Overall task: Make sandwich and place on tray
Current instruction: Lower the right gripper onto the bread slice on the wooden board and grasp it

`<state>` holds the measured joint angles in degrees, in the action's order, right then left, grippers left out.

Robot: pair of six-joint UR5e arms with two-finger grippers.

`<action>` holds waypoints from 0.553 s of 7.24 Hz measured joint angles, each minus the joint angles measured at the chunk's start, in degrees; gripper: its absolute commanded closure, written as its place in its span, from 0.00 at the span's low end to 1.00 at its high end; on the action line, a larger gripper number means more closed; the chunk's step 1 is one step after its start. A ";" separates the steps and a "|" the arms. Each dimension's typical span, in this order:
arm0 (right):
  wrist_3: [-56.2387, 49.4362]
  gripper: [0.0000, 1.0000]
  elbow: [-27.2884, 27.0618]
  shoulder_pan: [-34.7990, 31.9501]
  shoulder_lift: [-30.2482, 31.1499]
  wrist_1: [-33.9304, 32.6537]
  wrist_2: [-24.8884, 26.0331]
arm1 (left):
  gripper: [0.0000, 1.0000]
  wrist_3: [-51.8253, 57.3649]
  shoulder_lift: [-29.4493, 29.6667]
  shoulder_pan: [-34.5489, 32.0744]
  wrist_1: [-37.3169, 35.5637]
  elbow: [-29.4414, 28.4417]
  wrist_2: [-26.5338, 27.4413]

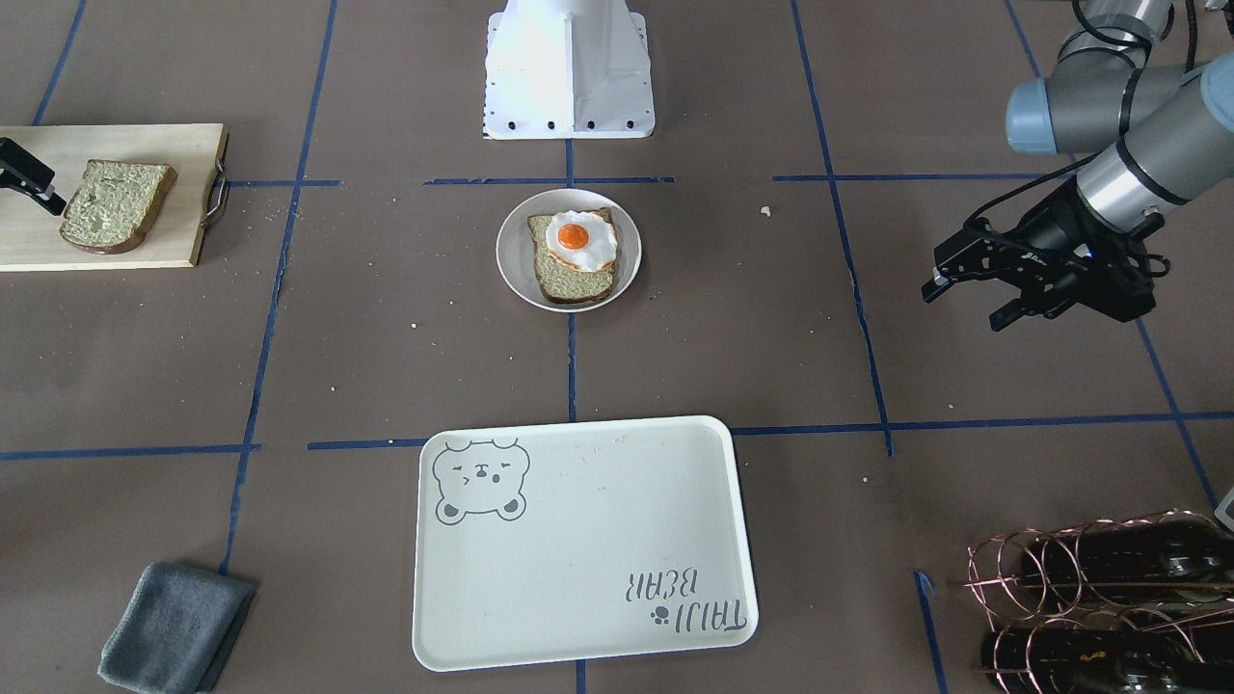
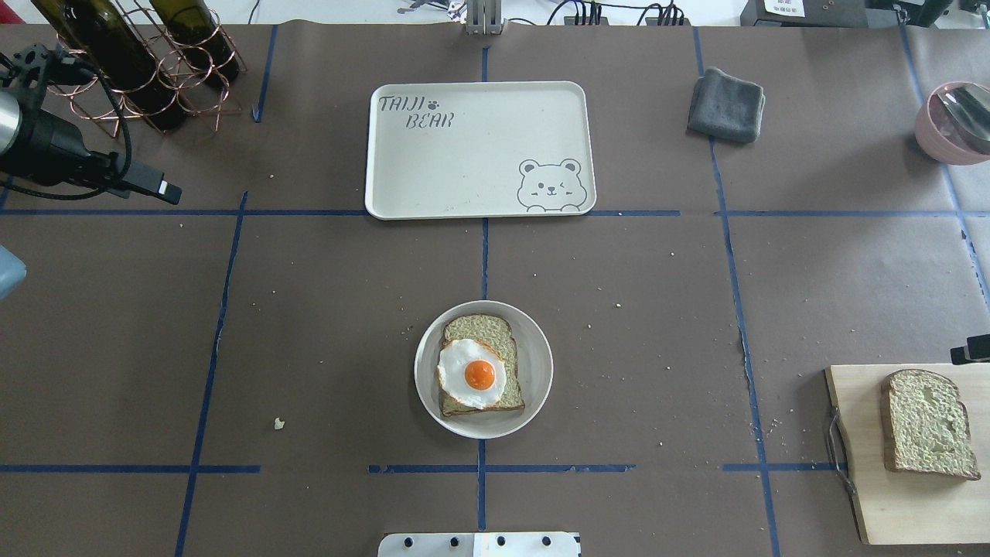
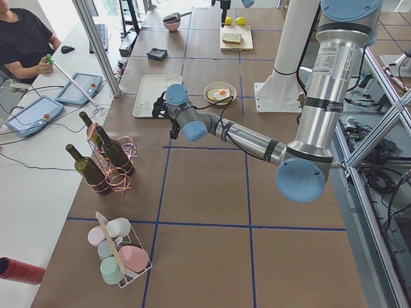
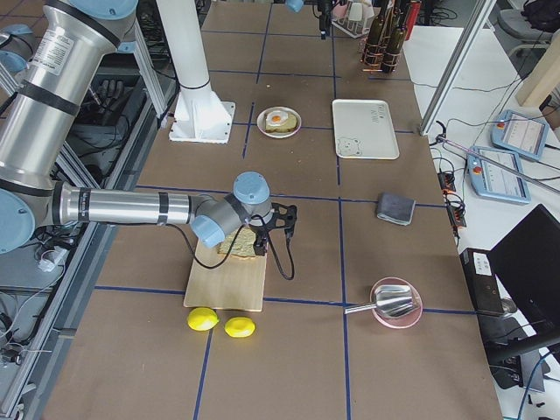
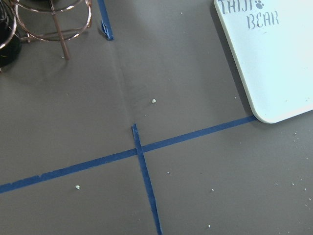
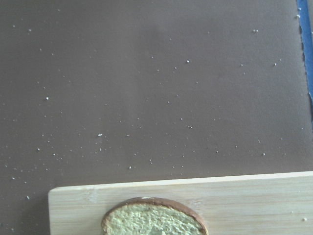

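Overhead exterior: egg [image 2: 472,374] sits on a slice [image 2: 487,329], tray [image 2: 464,155] apart.
Left gripper [image 1: 961,308] hangs released, far from egg; right gripper [image 1: 34,183]: open and empty, second slice [image 2: 924,424] on board [image 2: 858,433] just beside it.

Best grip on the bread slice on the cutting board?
Come straight down and pinch the slice across its two long crust sides. It lies flat on the board, so its faces offer no hold; the straight, parallel sides probably do.
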<state>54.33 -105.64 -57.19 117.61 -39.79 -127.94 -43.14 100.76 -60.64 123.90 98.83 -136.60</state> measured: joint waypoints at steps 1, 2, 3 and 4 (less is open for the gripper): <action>3.70 0.01 2.18 3.79 0.86 5.28 2.01 | 0.00 -0.85 0.49 0.63 0.25 -0.21 0.54; 6.17 0.02 3.59 7.27 1.49 8.34 3.95 | 0.00 -1.25 0.74 0.95 0.34 -0.30 1.36; 7.29 0.02 4.23 9.69 2.10 9.60 5.44 | 0.00 -1.37 0.88 1.09 0.37 -0.38 1.79; 7.73 0.10 4.45 10.82 2.80 10.05 6.11 | 0.00 -1.39 0.94 1.17 0.38 -0.46 1.95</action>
<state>62.06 -101.19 -46.37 120.40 -29.75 -121.83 -44.52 101.70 -59.47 124.27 98.38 -134.64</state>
